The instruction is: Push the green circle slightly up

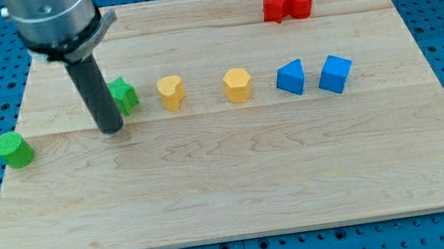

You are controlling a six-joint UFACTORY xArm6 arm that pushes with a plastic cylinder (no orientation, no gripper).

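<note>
The green circle (14,149) is a short cylinder lying at the left edge of the wooden board (239,191). My tip (111,130) rests on the board well to the right of the circle and level with it. The rod stands just left of a second green block (123,95), a star-like shape, and partly hides it.
A yellow heart block (170,92), a yellow hexagon block (237,84), a blue triangle block (290,77) and a blue cube (336,73) stand in a row across the middle. Two red blocks (287,4) touch at the view's top right.
</note>
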